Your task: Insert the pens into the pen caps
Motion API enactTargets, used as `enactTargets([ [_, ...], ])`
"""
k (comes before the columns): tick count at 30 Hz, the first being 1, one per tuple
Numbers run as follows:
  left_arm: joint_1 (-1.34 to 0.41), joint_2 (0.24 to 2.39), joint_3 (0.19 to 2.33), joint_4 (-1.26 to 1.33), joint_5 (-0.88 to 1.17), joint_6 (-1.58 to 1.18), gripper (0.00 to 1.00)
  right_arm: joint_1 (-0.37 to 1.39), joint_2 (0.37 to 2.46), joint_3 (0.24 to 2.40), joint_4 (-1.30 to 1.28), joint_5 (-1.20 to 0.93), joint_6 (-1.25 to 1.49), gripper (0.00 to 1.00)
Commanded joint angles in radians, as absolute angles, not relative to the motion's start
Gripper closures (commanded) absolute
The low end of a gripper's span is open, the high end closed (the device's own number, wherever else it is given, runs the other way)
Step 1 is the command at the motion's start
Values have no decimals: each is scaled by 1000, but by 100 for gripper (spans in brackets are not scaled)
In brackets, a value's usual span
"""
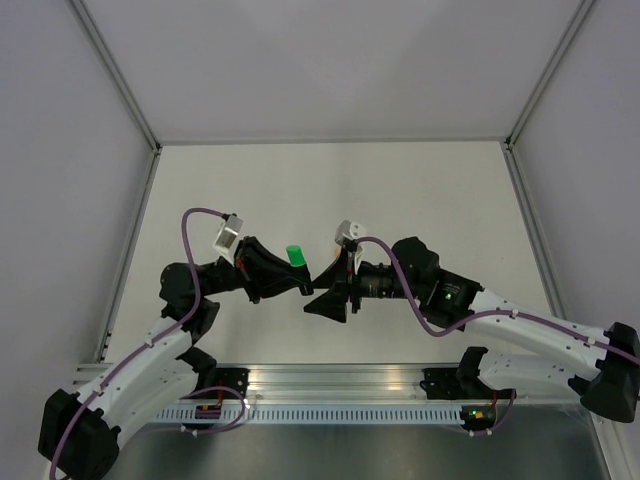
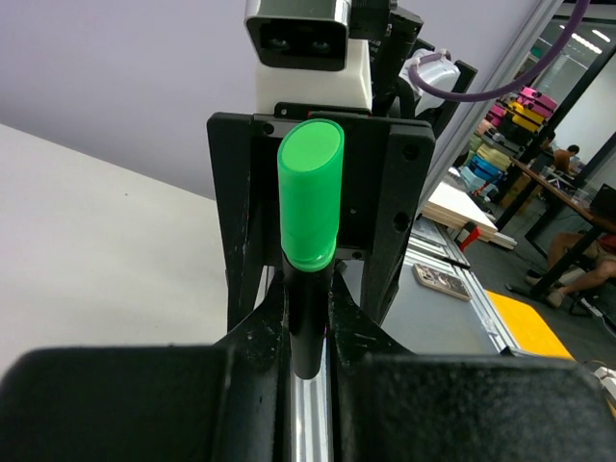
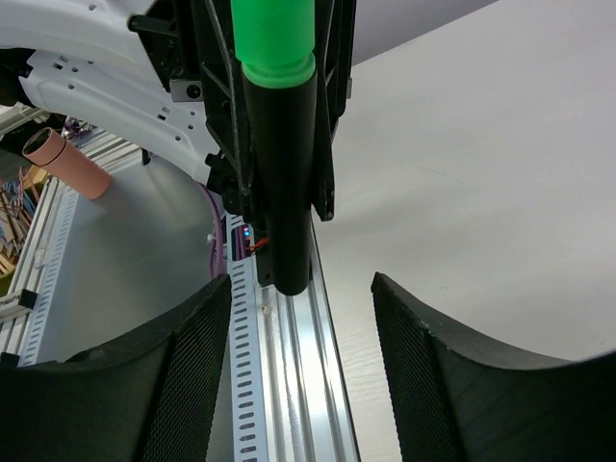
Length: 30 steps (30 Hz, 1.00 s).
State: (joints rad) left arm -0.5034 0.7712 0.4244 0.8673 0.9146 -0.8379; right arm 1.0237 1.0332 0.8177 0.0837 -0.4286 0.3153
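My left jaws are clamped tight on the dark pen (image 2: 306,322), gripping its black barrel low down so that the upper part stands free above my fingers (image 2: 260,332). The green cap (image 2: 310,192) sits on the top end of that pen, its rim meeting the barrel with no gap that I can see from either wrist. In the overhead view the cap (image 1: 295,254) shows as a green stub lifted clear of the worktop (image 1: 400,190), roughly midway between my two arms.

My right jaws stand wide open and hold nothing. Their ridged pads (image 3: 192,385) are spread to either side, below the bottom end of the pen (image 3: 284,173) and not touching it. Both sets of jaws face each other closely, well above the surface.

I judge that this pen is capped, or as good as capped, and that the joining step for it is at its end. The next move is for my right jaws to close on the barrel below the cap while my left holds firm. Then my left should open and leave the pen to my right. The other pens and caps are not visible in any view, so I cannot tell where they lie.
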Motion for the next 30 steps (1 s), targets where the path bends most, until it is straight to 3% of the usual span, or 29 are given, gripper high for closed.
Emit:
enactTargets([
  [1, -499, 755, 425, 908, 896, -858, 98, 1026, 1066, 864, 187, -485, 324, 34],
  [6, -499, 756, 419, 908, 894, -850, 98, 1028, 1091, 871, 227, -488, 324, 45],
  [15, -499, 772, 410, 890, 897, -828, 98, 1026, 1120, 905, 222, -499, 318, 46],
  [21, -499, 779, 410, 893, 899, -827, 98, 1028, 1146, 919, 229, -508, 322, 53],
  [29, -499, 782, 399, 894, 900, -824, 98, 1026, 1152, 910, 252, -512, 330, 82],
  [30, -499, 782, 394, 897, 897, -822, 98, 1026, 1152, 908, 255, -517, 333, 90],
])
